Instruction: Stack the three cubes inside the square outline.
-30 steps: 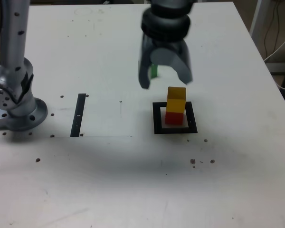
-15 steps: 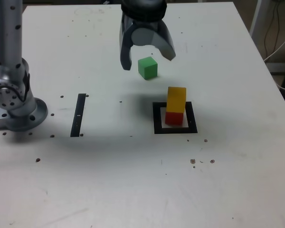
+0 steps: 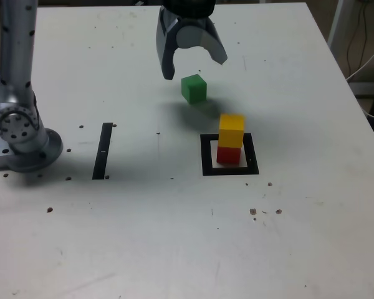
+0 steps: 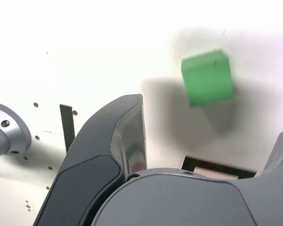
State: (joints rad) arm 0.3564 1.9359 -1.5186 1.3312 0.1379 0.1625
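- The exterior view takes in the whole white tabletop (image 3: 174,237): the gripper (image 3: 193,62) hangs near the far edge, its two dark fingers spread wide apart with nothing between them.
- The green cube (image 3: 194,88) sits on the tabletop just below and slightly to the exterior view's right of the gripper, apart from both fingers.
- Nearer the front, toward the tabletop's right edge in the exterior view, the square outline (image 3: 230,169) lies flat; the red cube (image 3: 228,154) stands inside it with the yellow cube (image 3: 231,130) on top, a two-high stack.
- Only the exterior view shows that stack; it also shows the arm's grey base (image 3: 22,134) by the left edge and a narrow black strip (image 3: 103,151) beside it.
- The wrist view shows the green cube (image 4: 208,77) close up, ahead of the open jaws, its shadow beneath it.
- The same view catches just a corner of the square outline (image 4: 212,165) behind the gripper body and part of the black strip (image 4: 66,126); the red and yellow cubes are hidden there.
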